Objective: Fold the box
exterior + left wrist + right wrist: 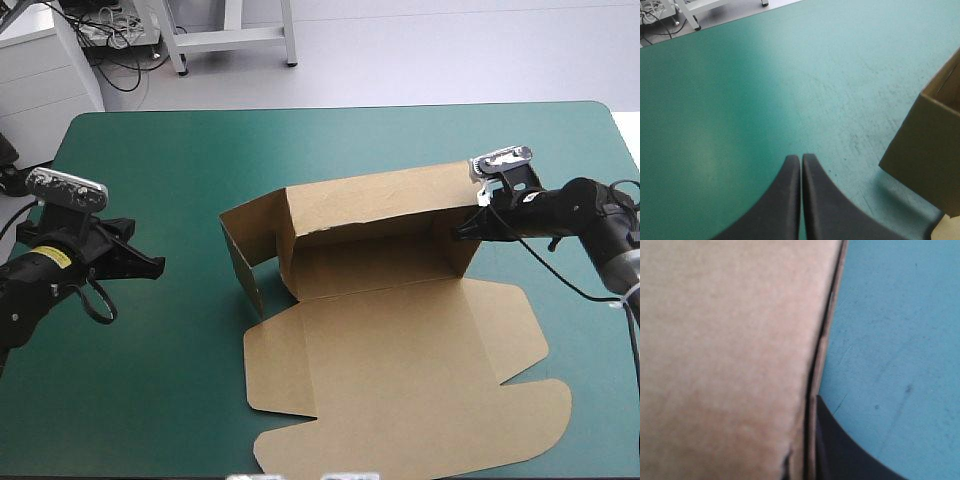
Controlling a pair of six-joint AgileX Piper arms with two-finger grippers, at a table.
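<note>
Box (390, 340) keeps its rear wall (370, 200) upright, seemingly because the right pincer (466, 232) is clamped on that wall's end; the left pincer (152, 267), fingers together, hovers well apart.

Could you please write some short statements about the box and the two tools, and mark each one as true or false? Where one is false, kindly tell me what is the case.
1. The left tool is shut and holds nothing. True.
2. The left tool touches the box. False: it stands apart from the box, over the bare teal-green cover to the box's left.
3. The whole box lies flat on the table. False: its far wall and left side wall stand raised, and only the near part lies flat.
4. The right tool grips the board at the box's right end. True.
</note>
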